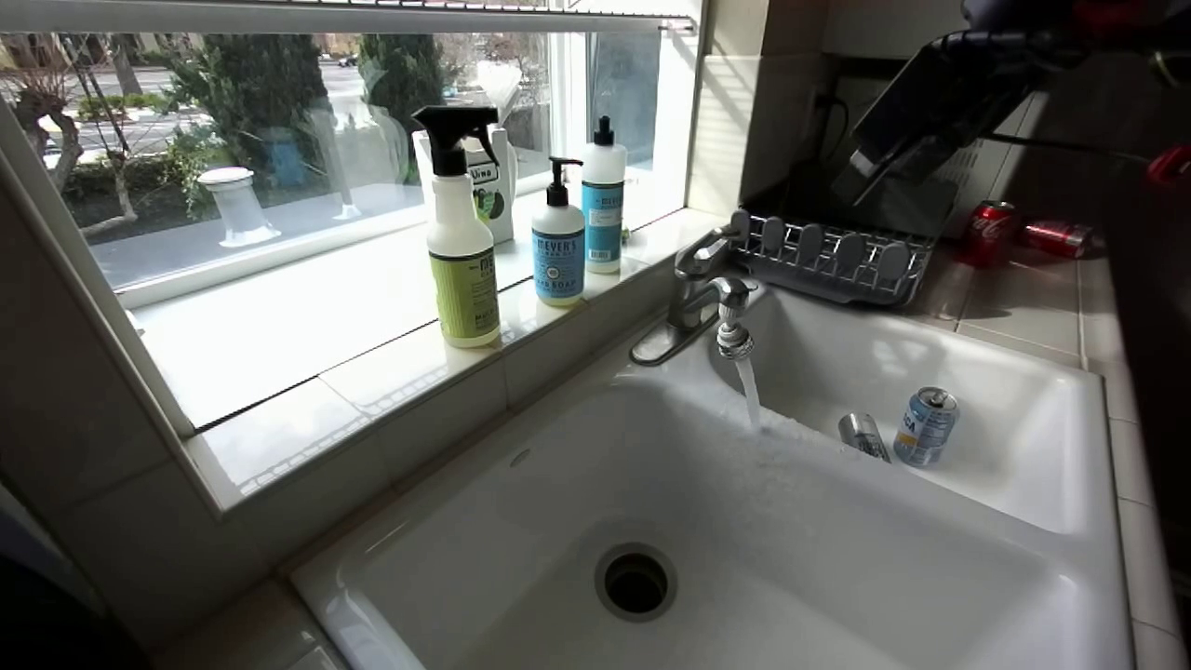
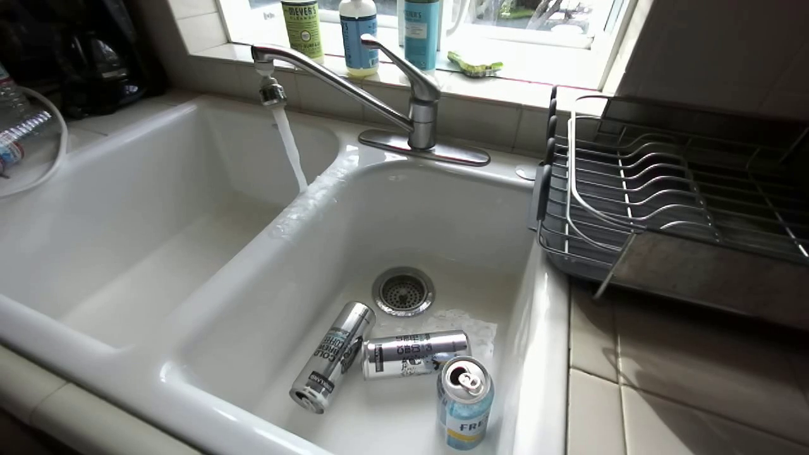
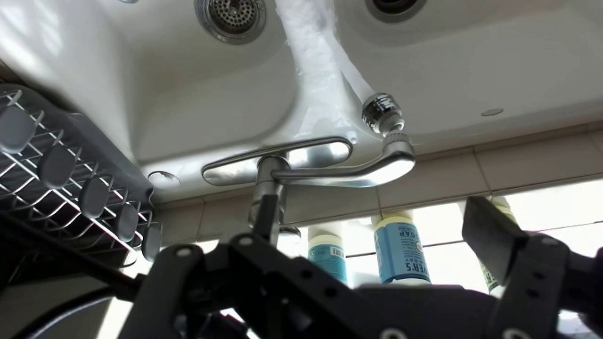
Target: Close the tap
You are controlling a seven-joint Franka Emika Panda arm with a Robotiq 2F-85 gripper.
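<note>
Dark arm (image 1: 916, 102), black linkages (image 3: 282, 263), round silvery screw heads (image 3: 245, 241), blocky grey fingers (image 3: 492, 233), thin black cable (image 3: 77, 300)

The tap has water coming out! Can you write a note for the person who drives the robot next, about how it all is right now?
Gripper: open, nothing held.
Tap: at the back of the double sink. Its lever slants up, and water pours from the spout onto the sink divider.
Done: no part of the closing shows; the water is running.
Left: close the tap, probably by pushing the lever down, then check that the water stops.
</note>
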